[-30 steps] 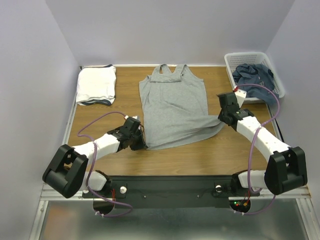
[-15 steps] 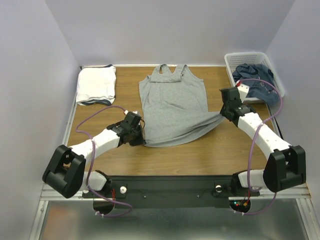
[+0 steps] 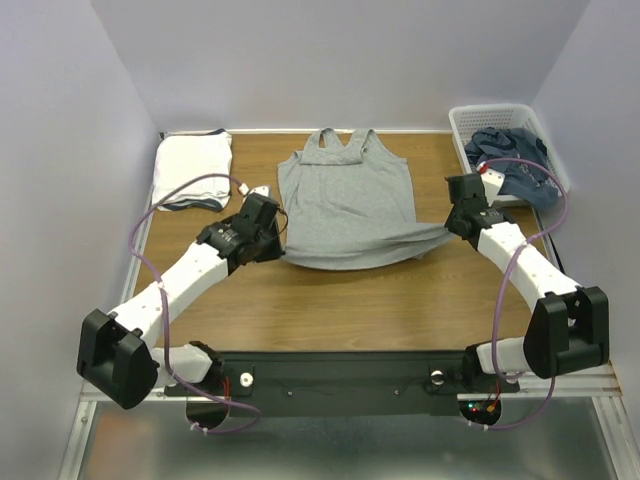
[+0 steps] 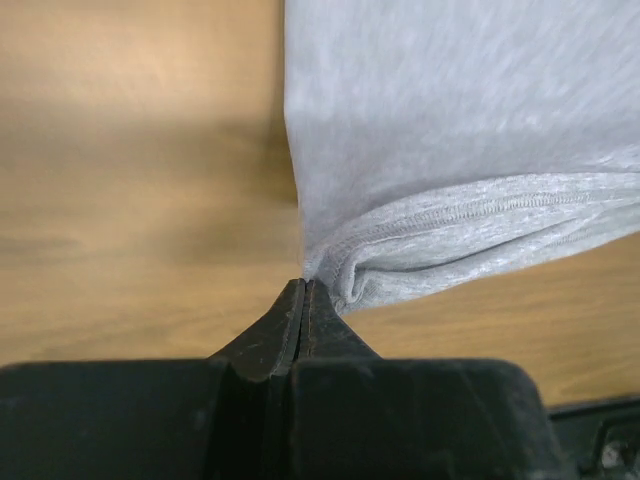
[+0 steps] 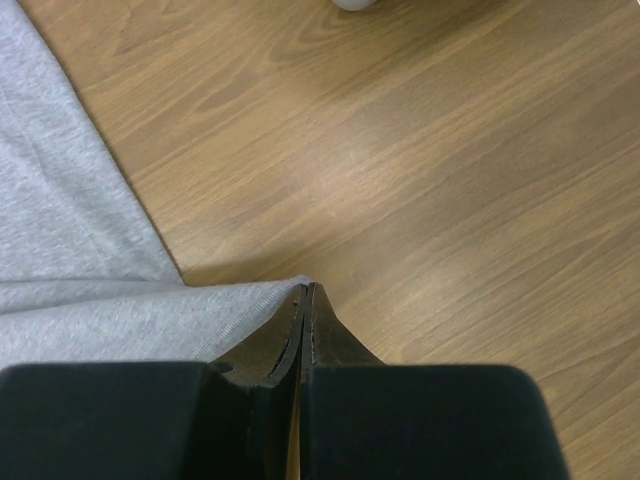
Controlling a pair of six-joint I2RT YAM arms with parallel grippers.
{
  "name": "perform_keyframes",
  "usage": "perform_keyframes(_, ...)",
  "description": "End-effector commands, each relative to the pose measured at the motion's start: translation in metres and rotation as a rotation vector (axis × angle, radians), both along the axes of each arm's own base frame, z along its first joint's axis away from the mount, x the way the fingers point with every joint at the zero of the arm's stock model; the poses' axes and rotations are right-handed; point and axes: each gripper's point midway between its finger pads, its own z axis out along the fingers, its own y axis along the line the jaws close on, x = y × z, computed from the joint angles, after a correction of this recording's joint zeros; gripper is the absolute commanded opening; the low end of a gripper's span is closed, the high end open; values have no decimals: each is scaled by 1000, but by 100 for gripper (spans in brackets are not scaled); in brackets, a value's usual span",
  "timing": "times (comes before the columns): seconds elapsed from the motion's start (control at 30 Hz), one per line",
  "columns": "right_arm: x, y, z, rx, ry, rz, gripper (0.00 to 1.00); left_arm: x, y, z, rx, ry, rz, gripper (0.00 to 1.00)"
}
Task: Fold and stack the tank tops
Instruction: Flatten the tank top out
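A heather grey tank top (image 3: 345, 200) lies in the middle of the table, straps toward the far wall, its bottom hem lifted and held up in the air at the near end. My left gripper (image 3: 278, 243) is shut on the hem's left corner (image 4: 345, 270). My right gripper (image 3: 450, 228) is shut on the hem's right corner (image 5: 270, 300). A folded white tank top (image 3: 192, 168) sits at the far left of the table. A dusty blue one (image 3: 510, 150) is bunched in the basket.
A white lattice basket (image 3: 463, 122) stands at the far right corner. Purple cables loop off both arms. Bare wooden table (image 3: 360, 300) spreads in front of the grey top. Walls enclose the left, right and far sides.
My left gripper has moved away from me, toward the far wall, pulling the grey top's bottom hem up off the table. The jaws stayed shut.
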Motion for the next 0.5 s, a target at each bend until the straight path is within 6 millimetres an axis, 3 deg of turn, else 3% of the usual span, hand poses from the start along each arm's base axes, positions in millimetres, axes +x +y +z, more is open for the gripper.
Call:
perform_keyframes(0.0,10,-3,16,10,-49,-10,0,19,15,21,168,-76,-98,0)
perform_keyframes(0.07,8,-3,14,10,-46,-8,0,5,15,-11,229,58,-138,0)
perform_keyframes(0.13,6,-5,13,8,-42,-12,0,-2,6,-28,196,68,-175,0)
perform_keyframes(0.17,4,-7,12,8,-41,-19,0,-17,2,-45,168,124,-203,0)
perform_keyframes(0.37,4,-13,16,54,-59,-31,1,-57,-37,-75,130,196,-280,1)
perform_keyframes(0.43,4,-15,16,64,-58,-35,0,-70,-53,-83,53,233,-281,9)
perform_keyframes(0.47,4,-16,16,68,-58,-34,0,-81,-50,-94,55,262,-279,13)
